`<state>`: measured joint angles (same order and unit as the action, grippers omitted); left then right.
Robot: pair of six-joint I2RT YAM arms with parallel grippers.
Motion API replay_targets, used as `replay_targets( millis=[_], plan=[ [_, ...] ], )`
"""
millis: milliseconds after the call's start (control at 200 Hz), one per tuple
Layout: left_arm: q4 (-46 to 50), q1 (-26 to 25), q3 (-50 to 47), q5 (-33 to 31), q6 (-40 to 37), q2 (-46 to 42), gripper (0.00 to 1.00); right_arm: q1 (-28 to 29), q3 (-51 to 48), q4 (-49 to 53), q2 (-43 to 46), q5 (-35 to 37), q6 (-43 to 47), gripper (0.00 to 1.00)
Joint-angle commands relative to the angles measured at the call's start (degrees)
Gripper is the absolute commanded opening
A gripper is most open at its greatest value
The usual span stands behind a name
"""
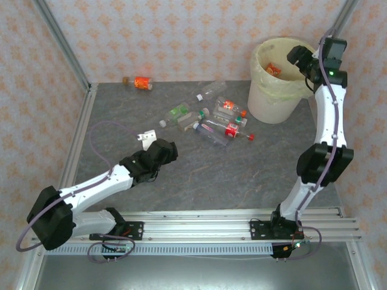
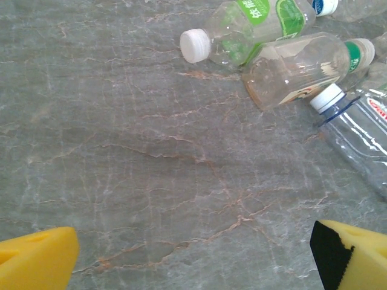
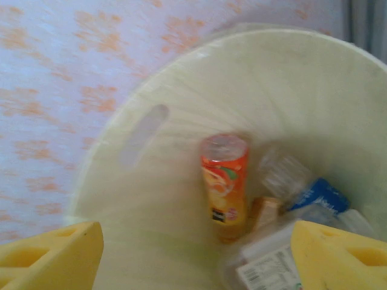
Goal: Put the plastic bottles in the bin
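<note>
The cream bin (image 1: 272, 106) stands at the back right. My right gripper (image 1: 300, 57) hovers over its mouth, open and empty. Looking down into the bin (image 3: 151, 199) in the right wrist view, an orange-labelled bottle (image 3: 225, 181) leans on the bag, with a blue-labelled one (image 3: 317, 196) beside it. Several plastic bottles (image 1: 208, 124) lie in a cluster mid-table. My left gripper (image 1: 166, 151) is open just short of them, low over the table. In the left wrist view a green-labelled bottle (image 2: 254, 24), a clear one (image 2: 296, 69) and a white-capped one (image 2: 363, 130) lie ahead of the gripper (image 2: 193, 260).
An orange-labelled bottle (image 1: 143, 83) lies alone by the back wall, and a clear one (image 1: 208, 92) lies behind the cluster. A small white camera mount sits next to the left gripper. A metal frame post (image 1: 60, 42) rises at the left.
</note>
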<state>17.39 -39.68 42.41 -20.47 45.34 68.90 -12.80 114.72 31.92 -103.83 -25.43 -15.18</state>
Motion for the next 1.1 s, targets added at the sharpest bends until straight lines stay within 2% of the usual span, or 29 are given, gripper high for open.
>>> replay_targets(
  millis=[0, 145, 325, 510, 656, 826, 926, 1091],
  plan=[
    [0.62, 0.48, 3.93, 0.97, 4.58, 1.56, 1.0, 0.44, -10.92, -10.93, 8.24, -6.3, -5.6, 0.81],
    [-1.02, 0.48, 5.77, 2.99, 7.36, 4.01, 1.0, 2.85, -28.31, -25.28, 18.12, -6.65, -10.24, 0.83],
    [-1.12, 0.48, 8.06, 1.19, 11.42, 6.4, 1.0, 8.77, -41.25, -34.23, 26.41, -9.28, -7.03, 0.84],
    [1.08, 0.48, 10.19, -0.17, 15.79, 9.33, 1.0, 18.02, -46.05, -25.85, 29.23, -12.07, 4.4, 0.85],
    [2.2, 0.48, 11.29, -1.28, 18.53, 11.14, 1.0, 26.07, -48.99, -21.95, 28.89, -10.89, 11.59, 0.89],
    [1.54, 0.67, 11.67, -1.37, 19.52, 11.78, 1.0, 31.62, -49.98, -21.56, 25.59, -4.68, 11.84, 0.91],
    [2.52, 0.79, 12.05, -1.26, 19.49, 11.92, 1.0, 33.89, -49.1, -19.97, 22.59, -3.5, 13.04, 1.0],
    [3.71, 0.92, 10.8, -2.85, 20.72, 10.55, 1.0, 37.18, -46.46, -16.28, 17.43, -0.87, 15.14, 0.99]
  ],
)
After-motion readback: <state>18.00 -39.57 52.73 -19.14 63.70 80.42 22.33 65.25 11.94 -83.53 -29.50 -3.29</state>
